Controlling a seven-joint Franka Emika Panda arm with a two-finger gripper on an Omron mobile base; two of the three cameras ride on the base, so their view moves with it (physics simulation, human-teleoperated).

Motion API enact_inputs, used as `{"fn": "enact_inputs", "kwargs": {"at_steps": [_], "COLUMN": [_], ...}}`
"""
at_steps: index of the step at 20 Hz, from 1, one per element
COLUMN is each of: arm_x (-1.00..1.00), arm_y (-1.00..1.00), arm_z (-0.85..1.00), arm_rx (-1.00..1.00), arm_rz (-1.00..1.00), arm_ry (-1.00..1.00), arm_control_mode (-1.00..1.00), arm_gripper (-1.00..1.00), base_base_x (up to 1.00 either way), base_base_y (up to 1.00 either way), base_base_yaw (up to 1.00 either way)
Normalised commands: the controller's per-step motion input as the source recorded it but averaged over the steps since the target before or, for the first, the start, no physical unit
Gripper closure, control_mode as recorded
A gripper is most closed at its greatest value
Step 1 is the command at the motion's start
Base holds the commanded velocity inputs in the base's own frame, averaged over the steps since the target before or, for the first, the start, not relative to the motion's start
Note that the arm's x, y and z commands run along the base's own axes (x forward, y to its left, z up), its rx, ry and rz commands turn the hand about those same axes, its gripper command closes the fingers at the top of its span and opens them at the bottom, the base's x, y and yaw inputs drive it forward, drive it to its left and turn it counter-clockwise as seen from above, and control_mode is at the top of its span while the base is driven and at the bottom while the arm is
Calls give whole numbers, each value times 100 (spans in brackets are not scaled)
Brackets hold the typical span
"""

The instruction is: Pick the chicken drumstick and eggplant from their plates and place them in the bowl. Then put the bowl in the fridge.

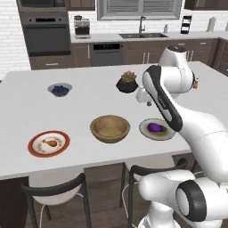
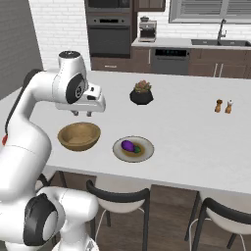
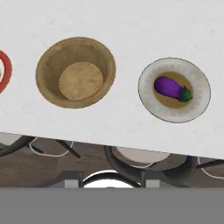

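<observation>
The light-brown wooden bowl (image 1: 110, 128) (image 2: 79, 136) (image 3: 75, 72) stands empty near the counter's front edge. To its right the purple eggplant (image 1: 154, 128) (image 2: 128, 145) (image 3: 171, 88) lies on the grey-green plate (image 1: 144, 127) (image 2: 147, 147) (image 3: 201, 92). On the bowl's left, the golden-brown chicken drumstick (image 1: 50, 143) rests on the red-rimmed plate (image 1: 33, 144) (image 3: 4, 70). My gripper (image 1: 149, 103) (image 2: 82, 114) hangs open and empty, high above the counter behind the bowl and the eggplant plate, pointing down. The fridge is out of view.
A small grey bowl of blue berries (image 1: 59, 89) and a black pot with a plant (image 1: 127, 83) (image 2: 141, 93) stand farther back. Salt and pepper shakers (image 2: 223, 106) are at the right. Stools (image 1: 58, 191) (image 2: 117, 196) sit under the counter's front edge.
</observation>
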Motion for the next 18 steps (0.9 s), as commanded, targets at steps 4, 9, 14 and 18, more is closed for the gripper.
{"fn": "enact_inputs", "kwargs": {"at_steps": [4, 9, 14, 18], "arm_x": [-43, -79, 0, 3], "arm_y": [0, 0, -76, -77], "arm_z": [0, -25, -44, -36], "arm_rx": [0, -2, 0, 0], "arm_rz": [0, 1, 17, 28], "arm_ry": [-2, 10, 19, 28], "arm_control_mode": [-100, -100, -100, -100], "arm_gripper": [-100, -100, -100, -100], "base_base_x": [0, 0, 0, 0], "base_base_y": [0, 0, 0, 0], "base_base_yaw": [0, 0, 0, 0]}}
